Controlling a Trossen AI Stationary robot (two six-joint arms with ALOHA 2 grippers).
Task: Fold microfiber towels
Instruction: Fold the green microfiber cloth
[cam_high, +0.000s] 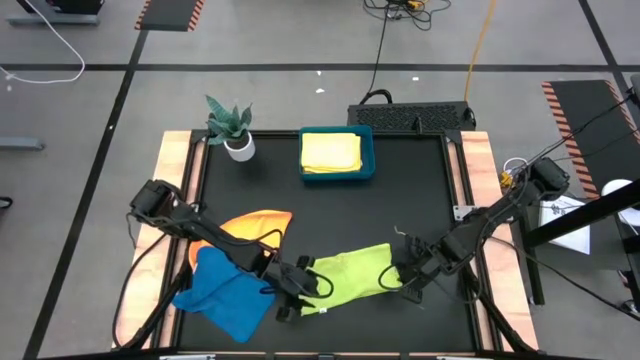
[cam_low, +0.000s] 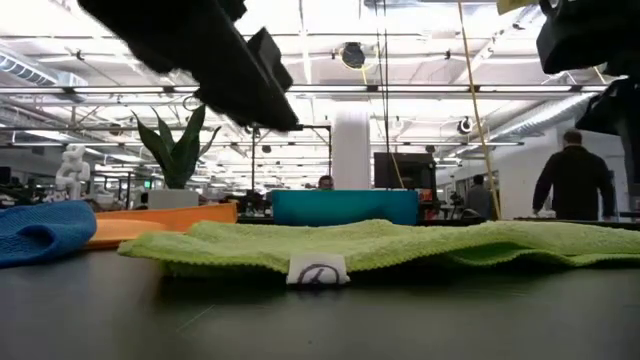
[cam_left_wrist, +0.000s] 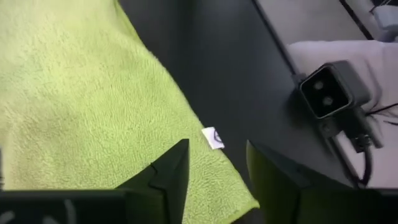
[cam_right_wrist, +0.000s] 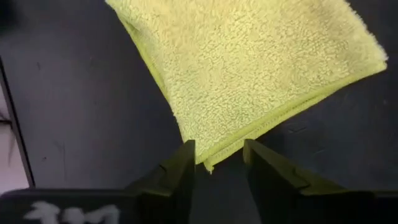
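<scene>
- Because each arm works one end of the lime green towel, we have the left gripper at its left end and the right gripper at its right corner, near the table's front edge.
- Both sets of jaws stand apart and hold nothing; the cloth lies free.
- It looks doubled over, plush, a white tag at its hem.

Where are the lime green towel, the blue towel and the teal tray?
lime green towel (cam_high: 350, 275), high view, middle of the cloth.
blue towel (cam_high: 225, 290), high view, middle of the crumpled cloth.
teal tray (cam_high: 368, 150), high view, its right wall.
</scene>
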